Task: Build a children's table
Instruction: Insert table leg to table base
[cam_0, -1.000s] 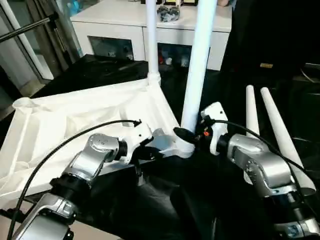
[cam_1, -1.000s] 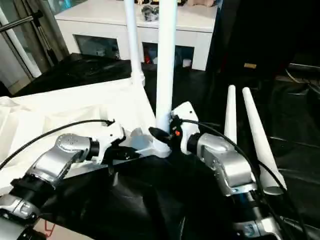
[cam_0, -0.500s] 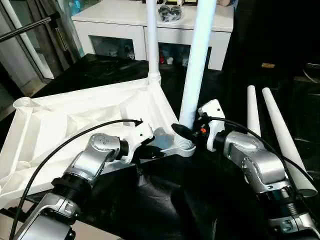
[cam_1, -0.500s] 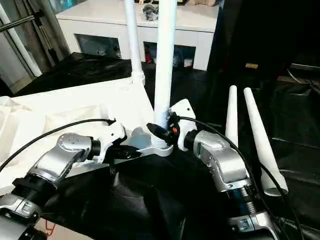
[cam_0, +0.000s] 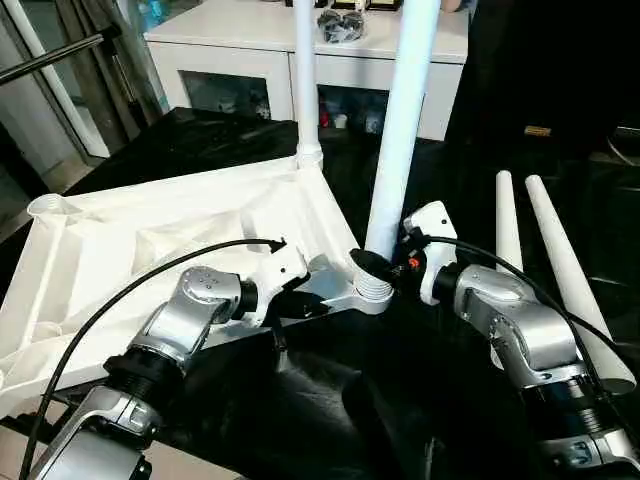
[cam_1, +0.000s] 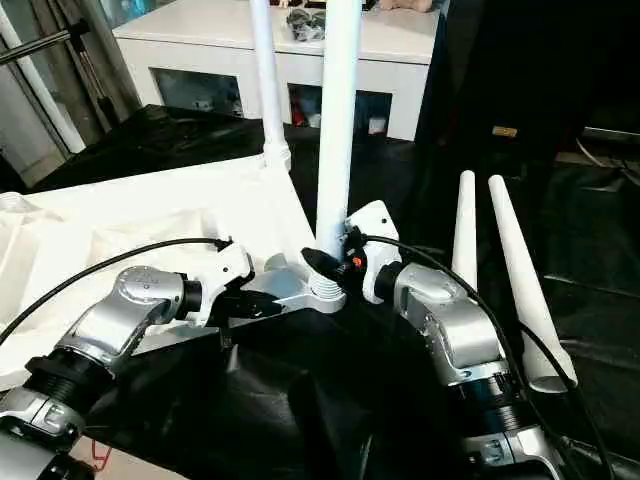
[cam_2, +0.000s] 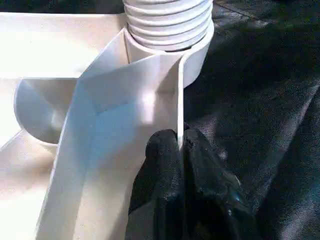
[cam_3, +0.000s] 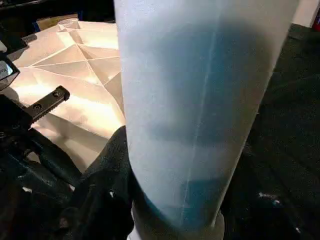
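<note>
**Leg not fully seated in the near corner socket, tabletop rim pinched**

The white tabletop lies upside down on black sheeting, its ribbed underside facing up. A thin white leg stands upright in the far corner socket. A second, thicker-looking leg stands in the near corner socket, its ridged base visible at the socket mouth in the left wrist view. The left tool is closed tight on the thin upright rim of the tabletop just beside that socket, one black finger on each side of the wall. The right tool is about half open and wraps the lower end of the near leg just above the socket; a black finger lies against the tube's side in the right wrist view. Two spare legs lie side by side on the sheeting to the robot's right, apart from the tabletop. A white cabinet stands behind the work.
</note>
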